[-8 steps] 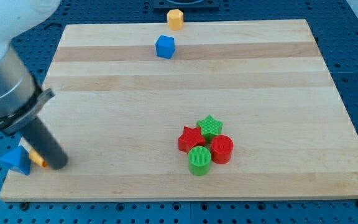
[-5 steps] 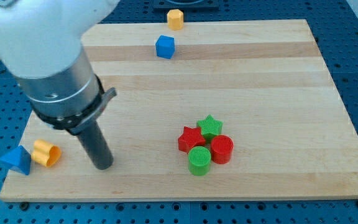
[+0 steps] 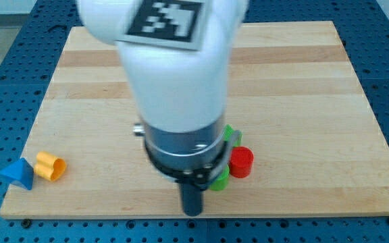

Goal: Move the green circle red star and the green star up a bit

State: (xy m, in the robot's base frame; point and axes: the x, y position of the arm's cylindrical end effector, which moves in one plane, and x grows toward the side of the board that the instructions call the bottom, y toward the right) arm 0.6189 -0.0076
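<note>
My tip (image 3: 192, 211) rests on the board near the view's bottom edge, just below and left of the block cluster. The arm's body hides most of that cluster. Only a sliver of the green circle (image 3: 221, 179) shows, right of the rod. A corner of the green star (image 3: 230, 133) shows above it. The red star is hidden behind the arm. A red cylinder (image 3: 241, 163) stands at the cluster's right, in full view.
A blue triangle block (image 3: 17, 174) and a yellow-orange cylinder (image 3: 50, 166) lie at the board's bottom left corner. The wooden board (image 3: 302, 101) fills most of the view. The blue cube and the orange block at the view's top are hidden by the arm.
The arm has swept from the bottom left towards the right. My tip now sits just below the cluster, and the arm covers the red star and most of the green blocks.
</note>
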